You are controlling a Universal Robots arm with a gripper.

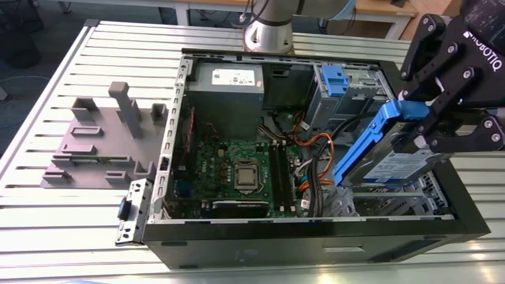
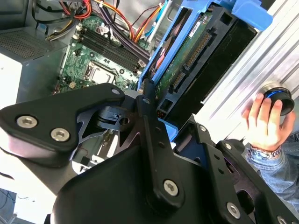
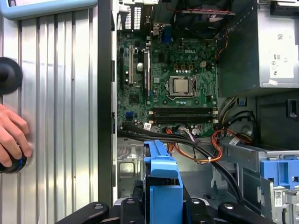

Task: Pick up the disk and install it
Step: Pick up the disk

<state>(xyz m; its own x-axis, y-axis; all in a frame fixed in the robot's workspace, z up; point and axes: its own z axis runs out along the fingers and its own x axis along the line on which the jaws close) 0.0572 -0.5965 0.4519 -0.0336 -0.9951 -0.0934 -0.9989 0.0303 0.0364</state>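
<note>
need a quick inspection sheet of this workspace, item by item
surface: ribbed silver aluminium table, open black computer case lying on it
job's things: silver hard disk in blue plastic rails, tilted, held above the case's grey drive bay
clutter: grey plastic slotted holder at the exterior view's left
grippers: black gripper shut on the disk
cables: orange and black wire bundles beside the green motherboard
surroundings: a person's hand on a round black knob at the table edge
</note>
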